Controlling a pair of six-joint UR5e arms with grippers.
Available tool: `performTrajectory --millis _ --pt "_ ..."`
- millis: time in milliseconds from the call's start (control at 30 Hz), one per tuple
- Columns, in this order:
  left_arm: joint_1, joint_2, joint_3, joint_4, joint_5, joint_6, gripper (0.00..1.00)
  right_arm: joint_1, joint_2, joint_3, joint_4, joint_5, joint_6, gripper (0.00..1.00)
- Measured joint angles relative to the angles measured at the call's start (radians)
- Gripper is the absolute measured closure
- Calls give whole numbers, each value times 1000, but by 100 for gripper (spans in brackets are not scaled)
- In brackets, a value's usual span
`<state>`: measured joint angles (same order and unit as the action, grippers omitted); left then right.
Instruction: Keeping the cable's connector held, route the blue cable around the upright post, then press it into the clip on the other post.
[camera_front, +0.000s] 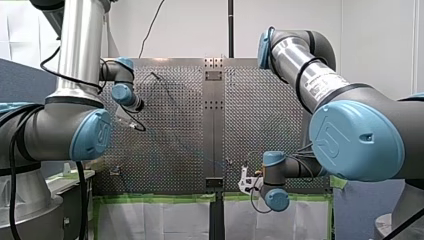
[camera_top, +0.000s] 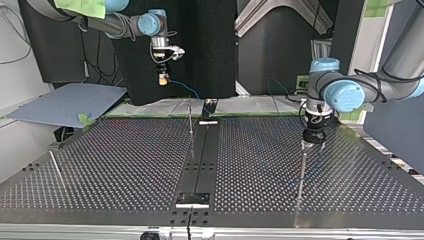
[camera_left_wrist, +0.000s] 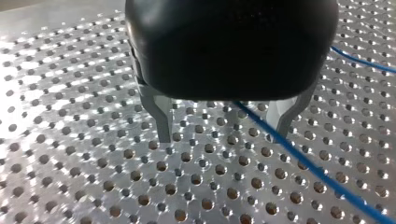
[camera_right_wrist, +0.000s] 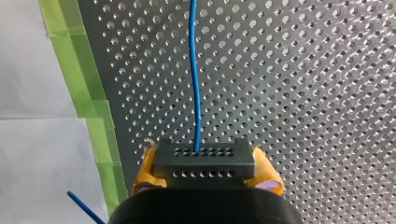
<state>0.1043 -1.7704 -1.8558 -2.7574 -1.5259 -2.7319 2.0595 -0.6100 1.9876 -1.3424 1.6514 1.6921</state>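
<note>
Blue cable (camera_right_wrist: 195, 84): connector (camera_right_wrist: 204, 168) clamped in right pincer (camera_right_wrist: 204, 156); left pincer (camera_left_wrist: 224, 135) spread wide, empty, astride cable. Routing, clipping seemingly undone.

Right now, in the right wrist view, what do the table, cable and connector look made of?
The table: bare metal, perhaps aluminium or steel; dull sheen, regular drilled holes. The cable: smooth blue jacket, likely plastic; it curves gently. The connector: matte black block, seemingly moulded plastic, with rows of small holes.
</note>
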Motion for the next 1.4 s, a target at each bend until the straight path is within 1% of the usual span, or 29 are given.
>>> performTrajectory --millis 300,533,633,900,1067,1200,1400 --pt "14 65 -47 9 15 -97 0 0 0 0 -1 0 2 100" --pt "13 116 -94 14 48 -174 0 -2 0 -1 -2 0 3 100" --pt "11 136 -117 21 54 -196 0 -2 0 -1 -2 0 5 100" --pt "2 177 -158 27 80 -189 0 -3 0 -2 -2 -1 7 100" --pt "-2 190 -162 26 94 -189 0 -2 0 -2 -4 -2 7 100" --pt "-6 192 -162 26 105 -187 0 -2 0 -2 -6 -12 7 100" --pt "-15 194 -162 25 114 -169 0 5 0 -3 -8 -16 6 100"
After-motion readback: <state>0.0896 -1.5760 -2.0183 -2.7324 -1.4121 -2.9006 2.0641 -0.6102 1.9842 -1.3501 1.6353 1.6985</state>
